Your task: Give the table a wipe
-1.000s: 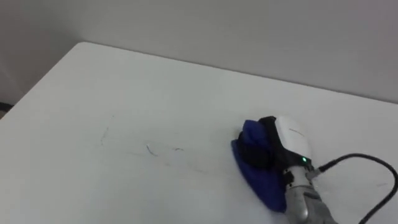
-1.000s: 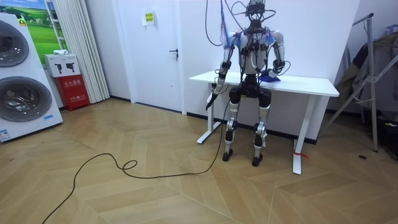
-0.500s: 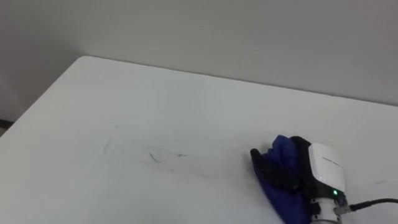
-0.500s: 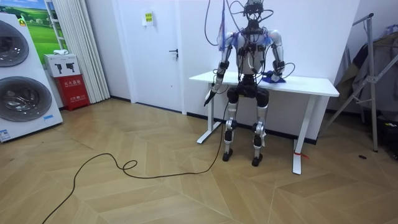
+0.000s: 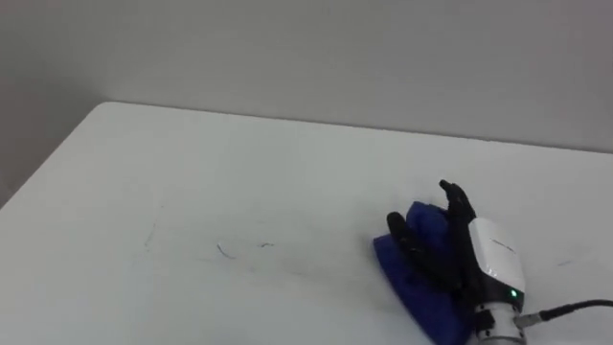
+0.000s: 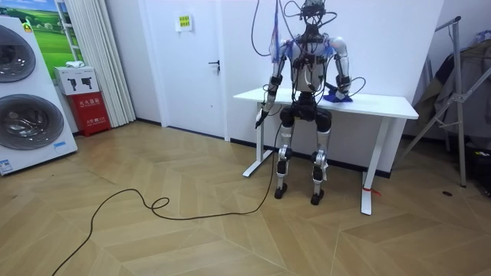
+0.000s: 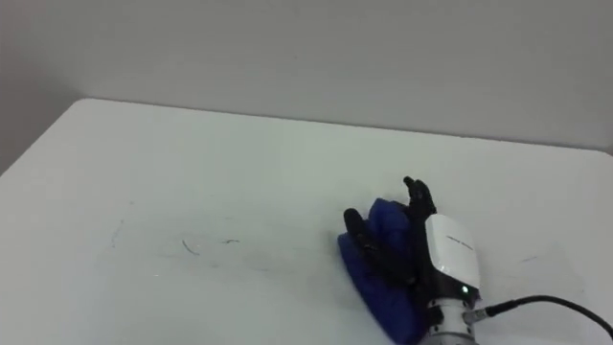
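Note:
A crumpled blue cloth (image 5: pixel 410 276) lies on the white table (image 5: pixel 239 172), right of the middle and near the front edge. My right hand (image 5: pixel 490 251) rests on top of it, open, with its dark fingers (image 5: pixel 452 197) stretched out and lifted over the cloth and its thumb at the cloth's left side. Faint pen marks (image 5: pixel 226 251) show on the tabletop to the left of the cloth. In the room view I stand at the table (image 6: pixel 383 103) with the cloth (image 6: pixel 335 95) in front of me, and my left hand (image 6: pixel 260 121) hangs beside the table's edge.
The table's far edge meets a plain wall (image 5: pixel 335 57), and its left corner (image 5: pixel 101 107) drops off to the floor. In the room view, washing machines (image 6: pixel 27 100) stand far to the left, a door (image 6: pixel 196 61) at the back, and a metal rack (image 6: pixel 460 92) to the right.
My right hand's fingers have uncurled from the blue cloth and now stand straight. The hand and cloth slid a little to the right. The head camera has shifted too.

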